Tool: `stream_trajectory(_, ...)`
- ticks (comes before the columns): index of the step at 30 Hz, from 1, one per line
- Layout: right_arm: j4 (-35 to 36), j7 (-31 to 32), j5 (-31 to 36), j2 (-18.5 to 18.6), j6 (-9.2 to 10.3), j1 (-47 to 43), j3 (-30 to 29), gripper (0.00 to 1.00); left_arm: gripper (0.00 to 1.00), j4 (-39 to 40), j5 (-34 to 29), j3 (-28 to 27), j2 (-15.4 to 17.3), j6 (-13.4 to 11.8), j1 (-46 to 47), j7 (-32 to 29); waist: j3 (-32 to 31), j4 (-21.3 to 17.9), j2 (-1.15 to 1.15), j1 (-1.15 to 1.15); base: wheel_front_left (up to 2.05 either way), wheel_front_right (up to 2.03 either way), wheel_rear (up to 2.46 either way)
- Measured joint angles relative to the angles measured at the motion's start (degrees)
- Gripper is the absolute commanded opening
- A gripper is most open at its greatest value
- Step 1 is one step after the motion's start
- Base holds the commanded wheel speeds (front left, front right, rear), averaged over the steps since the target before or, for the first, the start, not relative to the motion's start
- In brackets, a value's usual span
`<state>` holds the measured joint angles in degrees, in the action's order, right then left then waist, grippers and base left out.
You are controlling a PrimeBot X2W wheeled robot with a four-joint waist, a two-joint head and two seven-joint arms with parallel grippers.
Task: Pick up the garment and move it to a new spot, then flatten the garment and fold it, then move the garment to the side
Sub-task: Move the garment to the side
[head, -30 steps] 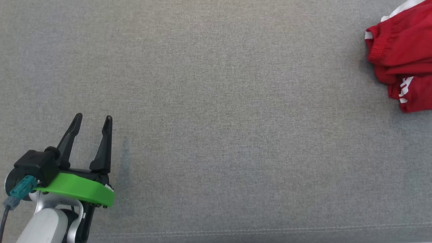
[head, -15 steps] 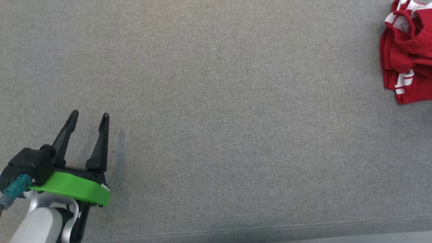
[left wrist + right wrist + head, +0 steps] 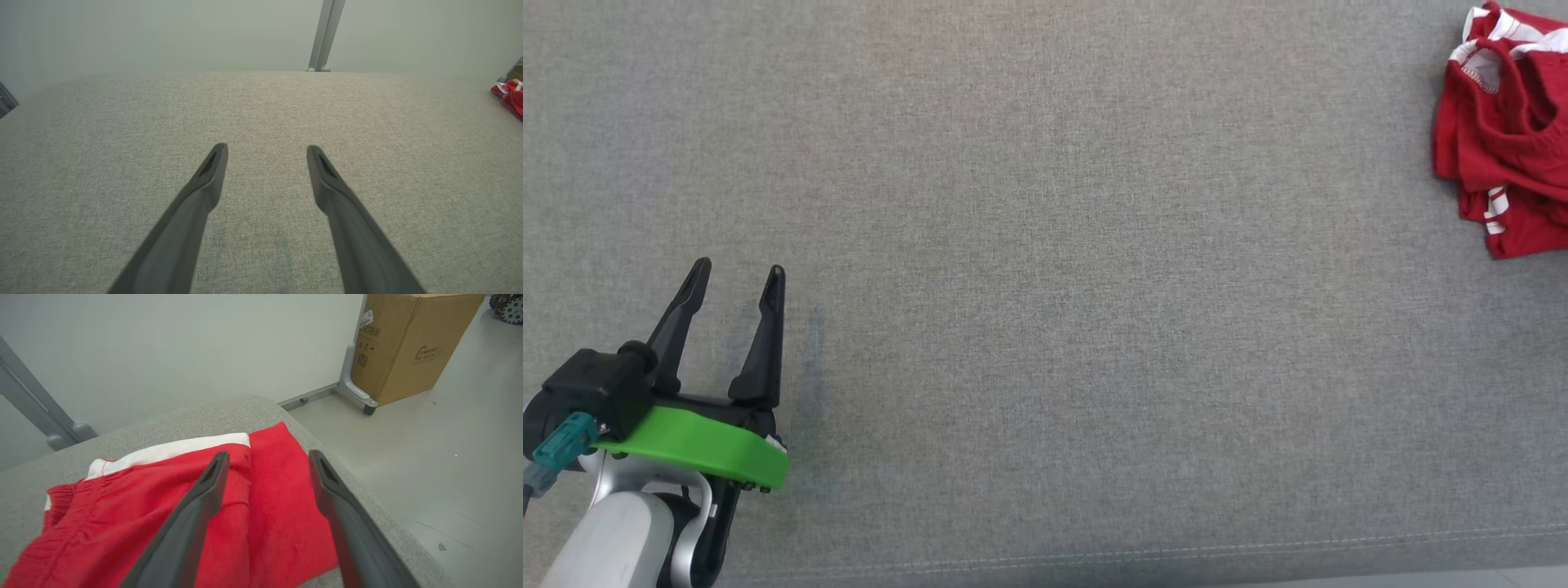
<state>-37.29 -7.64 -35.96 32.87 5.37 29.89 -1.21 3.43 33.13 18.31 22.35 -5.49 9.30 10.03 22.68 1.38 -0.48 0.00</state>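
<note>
The garment (image 3: pixel 1507 139) is red with white trim and lies crumpled at the far right of the grey cushion, cut off by the head view's edge. It shows as a small red patch (image 3: pixel 510 96) in the left wrist view. My left gripper (image 3: pixel 737 278) stands open at the lower left, far from the garment, with nothing between its fingers. In the right wrist view my right gripper (image 3: pixel 267 457) is open just above the garment (image 3: pixel 135 514), its fingers spread over the red cloth near the cushion's edge.
The grey fabric cushion (image 3: pixel 1045 245) spans the head view, its seamed front edge (image 3: pixel 1176 551) along the bottom. Beyond the cushion's right end is bare floor (image 3: pixel 449 457) with a cardboard box (image 3: pixel 408 343) and a grey metal post (image 3: pixel 325 34) by the wall.
The head view has shifted a little. The garment has changed shape and now sits more bunched at the right edge. My left gripper stays open, hardly moved.
</note>
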Motion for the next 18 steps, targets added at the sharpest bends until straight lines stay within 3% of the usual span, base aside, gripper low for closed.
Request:
stream_trajectory(4,2.5,-3.0,1.5,-1.5,-0.63,0.0,1.9,1.0,1.0,-1.2,0.0,0.0,-0.5,0.0,0.0,0.7,-1.5,-0.3,0.0,0.0,0.0,0.0,0.0)
stream_trajectory(15,11.0,-5.6,5.0,-4.6,-4.85,-2.1,8.1,1.0,1.0,-3.9,0.0,-1.6,-1.7,0.0,-0.1,2.2,-7.9,-2.0,0.0,0.0,0.0,0.0,0.0)
stream_trajectory(18,12.1,-5.8,5.1,-5.2,-4.92,-3.1,8.6,1.0,1.0,-4.6,0.0,-1.6,-1.9,0.0,-0.2,2.2,-9.3,-2.3,0.0,0.0,0.0,0.0,0.0)
